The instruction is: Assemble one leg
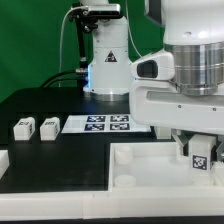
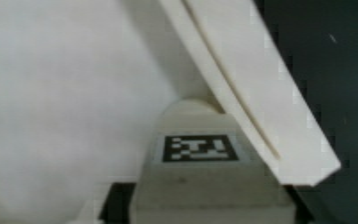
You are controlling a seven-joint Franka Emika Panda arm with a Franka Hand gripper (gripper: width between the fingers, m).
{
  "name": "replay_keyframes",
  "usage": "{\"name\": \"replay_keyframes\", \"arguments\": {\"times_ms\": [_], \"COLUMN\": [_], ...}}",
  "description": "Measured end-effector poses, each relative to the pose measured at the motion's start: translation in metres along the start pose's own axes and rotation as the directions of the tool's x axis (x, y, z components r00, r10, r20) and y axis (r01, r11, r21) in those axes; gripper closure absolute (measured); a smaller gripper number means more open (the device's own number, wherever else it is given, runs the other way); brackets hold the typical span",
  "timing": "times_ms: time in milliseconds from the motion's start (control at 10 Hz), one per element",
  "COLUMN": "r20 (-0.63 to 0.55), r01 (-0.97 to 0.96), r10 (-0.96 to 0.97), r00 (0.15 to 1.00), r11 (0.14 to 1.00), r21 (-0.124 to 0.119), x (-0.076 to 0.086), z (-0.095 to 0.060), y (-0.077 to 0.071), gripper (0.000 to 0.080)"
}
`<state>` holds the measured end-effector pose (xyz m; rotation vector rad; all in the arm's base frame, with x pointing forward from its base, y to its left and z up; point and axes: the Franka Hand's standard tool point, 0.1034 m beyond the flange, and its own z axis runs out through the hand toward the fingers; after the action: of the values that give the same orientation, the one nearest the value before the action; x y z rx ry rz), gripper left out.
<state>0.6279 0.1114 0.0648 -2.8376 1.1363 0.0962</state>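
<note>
Tool (image 1: 200, 152) clamps the leg (image 1: 200, 157) by its sides; light, stiff, smooth plastic, could slip

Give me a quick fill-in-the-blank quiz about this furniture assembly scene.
1. The claw is closed on a small white plastic ___ bearing a square marker tag.
2. At the exterior view's left, ___ more such white blocks lie loose.
3. The flat white marker board lies on a ___ table.
Missing words: leg; two; black.
</note>
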Motion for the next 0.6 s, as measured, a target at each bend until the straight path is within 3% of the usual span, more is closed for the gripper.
{"name": "replay_keyframes", "arguments": {"times_ms": [200,600], "r20": [0.016,0.043], "r01": [-0.284,-0.711], "r10": [0.284,0.712], "r00": [0.959,0.701], "r11": [0.959,0.702], "r21": [-0.027,-0.021], "x": [-0.0036,-0.0007], "z": [0.0004,-0.0006], "y": [-0.0035,-0.0034], "gripper": [0.0509,0.0508]}}
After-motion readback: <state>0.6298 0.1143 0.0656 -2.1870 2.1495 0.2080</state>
